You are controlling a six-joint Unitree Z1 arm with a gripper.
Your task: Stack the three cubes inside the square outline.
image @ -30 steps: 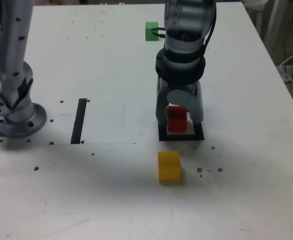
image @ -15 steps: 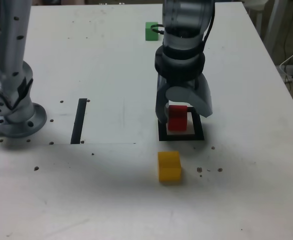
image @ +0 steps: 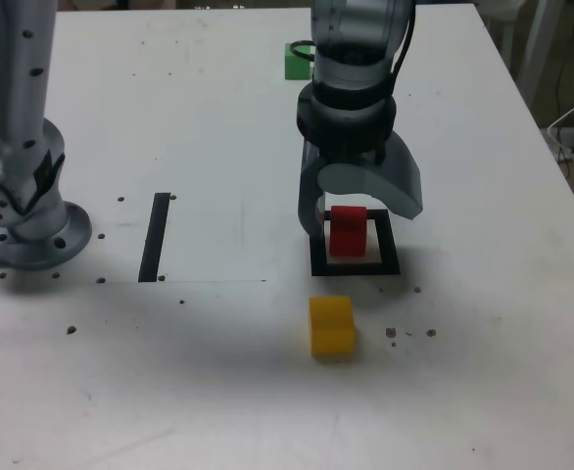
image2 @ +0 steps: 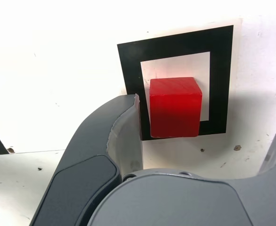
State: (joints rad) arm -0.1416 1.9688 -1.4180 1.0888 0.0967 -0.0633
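Note:
The red cube [image: 347,232] rests on the white centre of the square outline [image: 356,266]; the wrist view shows the cube [image2: 175,106] toward one side of the outline [image2: 128,61], overlapping its inner edge. My gripper [image: 360,217] hangs open just above and around the cube, its jaws spread wide and clear of it. The yellow cube [image: 332,326] lies on the table in front of the outline. At the far end of the table the green cube [image: 295,61] is partly hidden by my arm.
A single black stripe [image: 155,236] is marked on the table at the exterior view's left. Further left stands the arm's grey base [image: 23,211]. Cables hang beyond the table's right edge [image: 551,166].
The jaws have spread apart and let go of the red cube, which stays in the outline. The gripper has risen slightly.

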